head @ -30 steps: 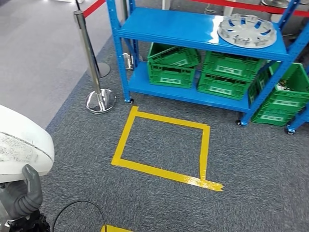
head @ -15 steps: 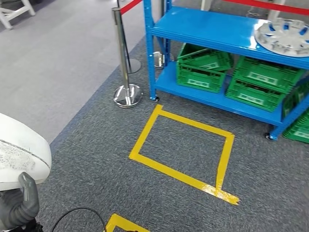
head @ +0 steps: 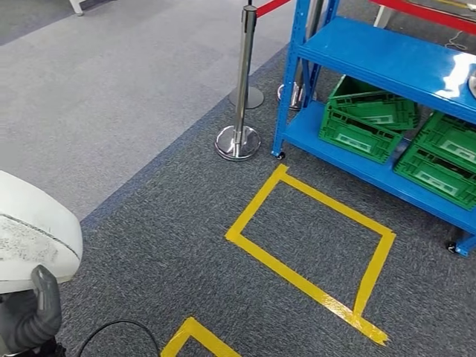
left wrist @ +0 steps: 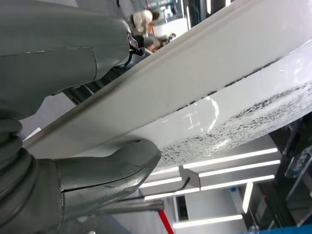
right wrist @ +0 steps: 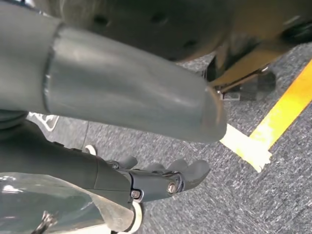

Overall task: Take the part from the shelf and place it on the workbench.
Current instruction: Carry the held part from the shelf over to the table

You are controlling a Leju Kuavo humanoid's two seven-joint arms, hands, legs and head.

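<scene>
A large white curved part [head: 33, 230] with a speckled grey band sits at the lower left of the head view. My left hand [head: 33, 311] grips it from below, grey thumb up against its edge. In the left wrist view the white part [left wrist: 221, 92] runs across the picture, with my thumb [left wrist: 110, 170] pressed on one face and darker fingers [left wrist: 73, 44] on the other. My right hand [right wrist: 121, 92] hangs over grey carpet, its thumb and fingers [right wrist: 165, 178] apart with nothing between them. The blue shelf [head: 387, 56] stands at the upper right.
Green crates [head: 364, 119] fill the shelf's lower level. A chrome stanchion [head: 241, 89] with a red rope stands left of it. A yellow tape square [head: 309, 238] marks the carpet, a second tape corner [head: 190, 335] lies nearer, and a black cable [head: 117, 327] loops by my feet.
The whole view has swung left, so the shelf, stanchion and tape square have slid to the right of the picture. The white part stays in my left hand.
</scene>
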